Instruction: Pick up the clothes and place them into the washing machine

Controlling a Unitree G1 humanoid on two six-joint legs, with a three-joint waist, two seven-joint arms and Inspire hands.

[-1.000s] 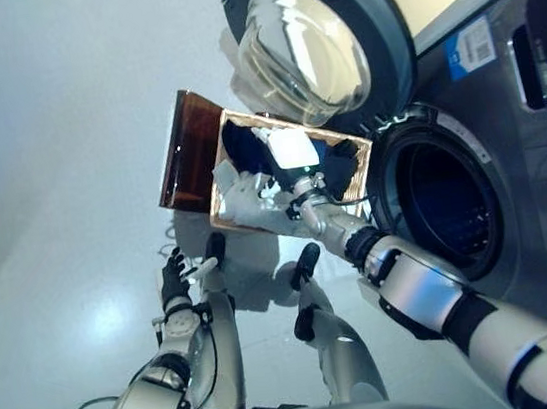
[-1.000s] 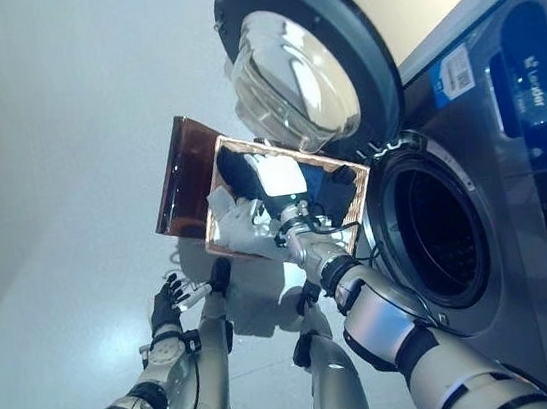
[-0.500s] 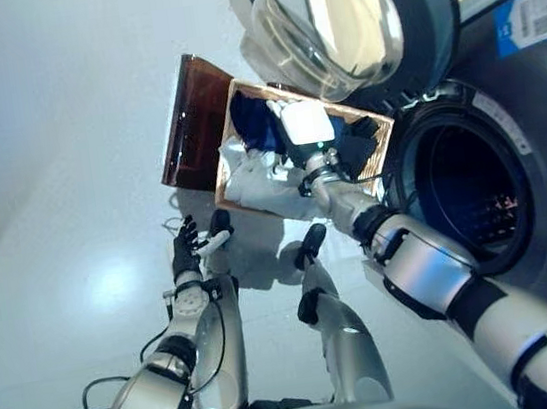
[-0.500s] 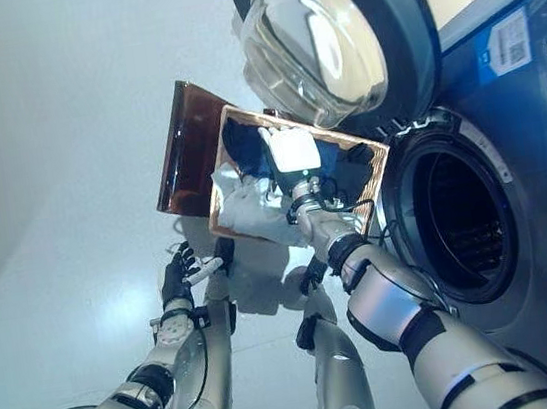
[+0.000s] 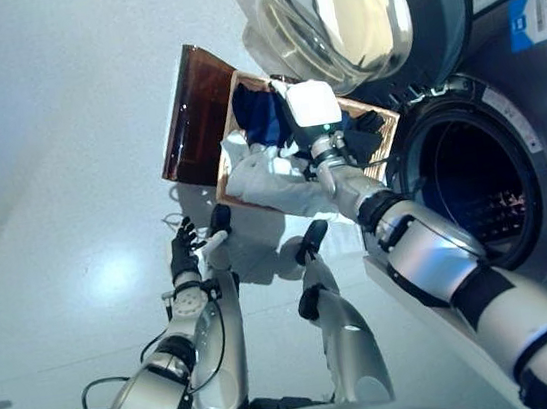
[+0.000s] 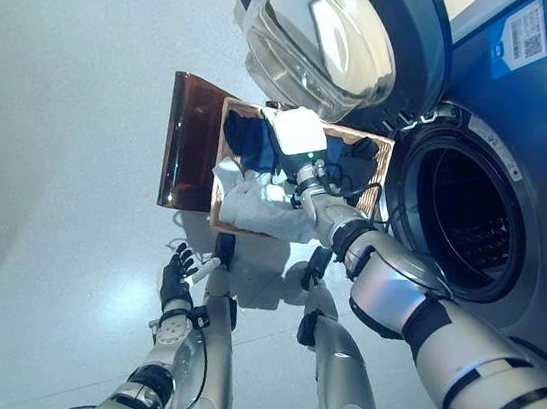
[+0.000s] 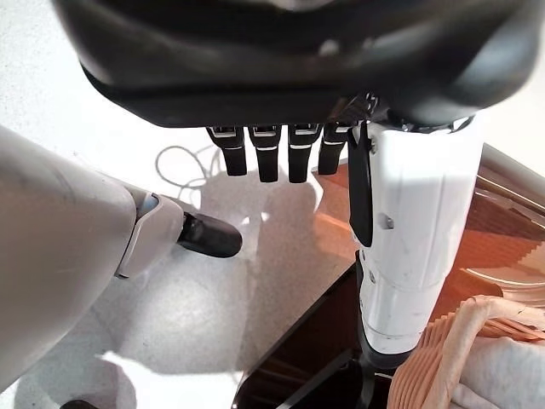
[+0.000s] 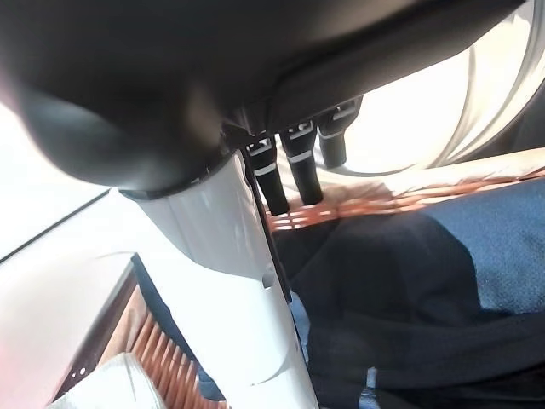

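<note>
Since a second ago, right hand (image 6: 299, 151) moved a little lower over the basket (image 6: 213, 187), still above the dark clothes (image 6: 245, 140); whole view also shifted, so part of that is the camera.

Right hand's fingers (image 8: 274, 183) straight and slightly apart in its own wrist view, closed on nothing, hanging just above a heap of dark navy and black cloth inside the basket. White thumb cover (image 8: 243, 290) pointing down toward the same heap.

Clothes all in the basket: dark pieces toward the far side, a pale grey-white garment (image 5: 270, 180) spilling over the near rim toward the floor (image 5: 83, 290). Nothing inside the washing machine (image 5: 540, 159) drum as far as can be seen; round door (image 5: 359, 12) swung wide open above the basket, drum opening (image 5: 474, 193) just beside the basket's right end.

Brown basket on the floor, lid or side panel (image 5: 196, 114) standing up at its left.

Left hand (image 5: 186, 256) low, well apart from the basket, over bare floor; fingers (image 7: 255, 153) straight and relaxed, holding nothing.
</note>
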